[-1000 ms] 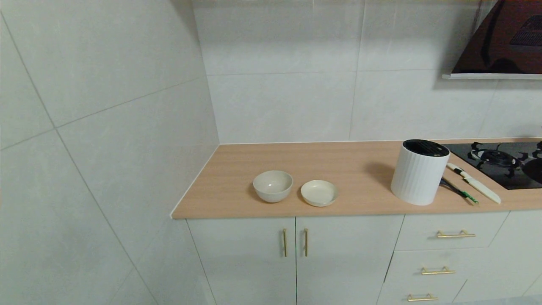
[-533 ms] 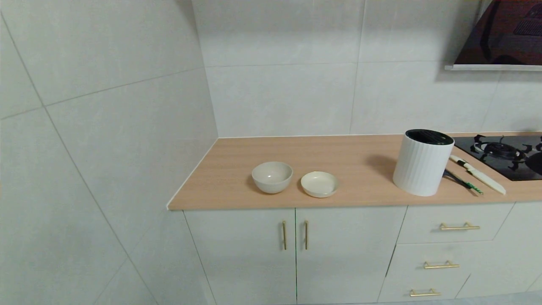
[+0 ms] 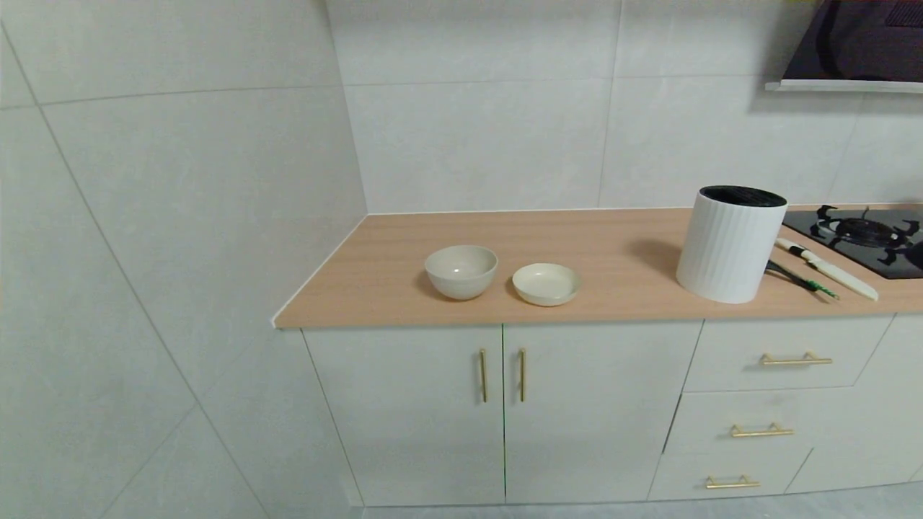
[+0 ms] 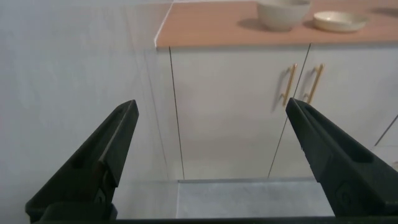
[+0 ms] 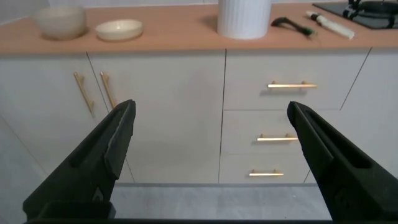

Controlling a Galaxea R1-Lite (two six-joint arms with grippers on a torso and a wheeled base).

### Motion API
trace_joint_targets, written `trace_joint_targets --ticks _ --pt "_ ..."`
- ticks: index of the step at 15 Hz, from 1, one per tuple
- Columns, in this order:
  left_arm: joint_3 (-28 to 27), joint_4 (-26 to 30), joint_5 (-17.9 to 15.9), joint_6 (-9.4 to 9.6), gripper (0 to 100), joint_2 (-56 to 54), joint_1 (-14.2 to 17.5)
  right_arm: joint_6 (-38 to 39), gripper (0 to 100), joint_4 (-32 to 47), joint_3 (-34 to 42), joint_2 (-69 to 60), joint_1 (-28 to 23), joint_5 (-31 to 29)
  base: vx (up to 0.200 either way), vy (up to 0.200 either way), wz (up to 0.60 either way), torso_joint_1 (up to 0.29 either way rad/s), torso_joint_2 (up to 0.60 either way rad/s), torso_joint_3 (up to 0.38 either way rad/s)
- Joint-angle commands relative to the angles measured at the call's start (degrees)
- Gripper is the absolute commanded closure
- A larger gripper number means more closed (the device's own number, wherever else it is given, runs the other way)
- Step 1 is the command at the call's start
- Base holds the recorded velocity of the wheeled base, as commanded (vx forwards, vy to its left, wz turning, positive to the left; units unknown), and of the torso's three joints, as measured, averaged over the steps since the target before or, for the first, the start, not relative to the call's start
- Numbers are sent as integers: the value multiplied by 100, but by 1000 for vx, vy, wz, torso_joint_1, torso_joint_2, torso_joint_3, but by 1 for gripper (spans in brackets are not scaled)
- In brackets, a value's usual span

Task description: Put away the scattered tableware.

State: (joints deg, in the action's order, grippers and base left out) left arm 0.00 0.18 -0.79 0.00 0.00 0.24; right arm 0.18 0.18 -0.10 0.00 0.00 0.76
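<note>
widely parted, left claw (image 4: 211, 104), right claw (image 5: 211, 104)

hob (image 3: 865, 232) and range hood (image 3: 851, 43) clipped by the frame edge. green-handled utensil (image 3: 802, 280): working end hidden behind white ribbed holder (image 3: 728, 245), type unclear. left wrist view cuts off the top of the bowl (image 4: 283, 15).

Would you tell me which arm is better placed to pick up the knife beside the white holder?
Likely the right. The knife lies right of the white holder, and the open right pincer faces the drawers just below it; the left pincer faces the doors by the wall.
</note>
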Motion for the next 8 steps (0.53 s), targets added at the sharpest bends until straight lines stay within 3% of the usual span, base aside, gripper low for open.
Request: trace_joint_targets --ticks 1,8 --pt "0 -1 0 0 0 0 2 -1 0 -1 1 0 0 4 0 0 0 -227 535 305" --pt "0 -1 0 0 0 0 2 -1 0 -1 1 0 0 4 0 0 0 -218 504 290"
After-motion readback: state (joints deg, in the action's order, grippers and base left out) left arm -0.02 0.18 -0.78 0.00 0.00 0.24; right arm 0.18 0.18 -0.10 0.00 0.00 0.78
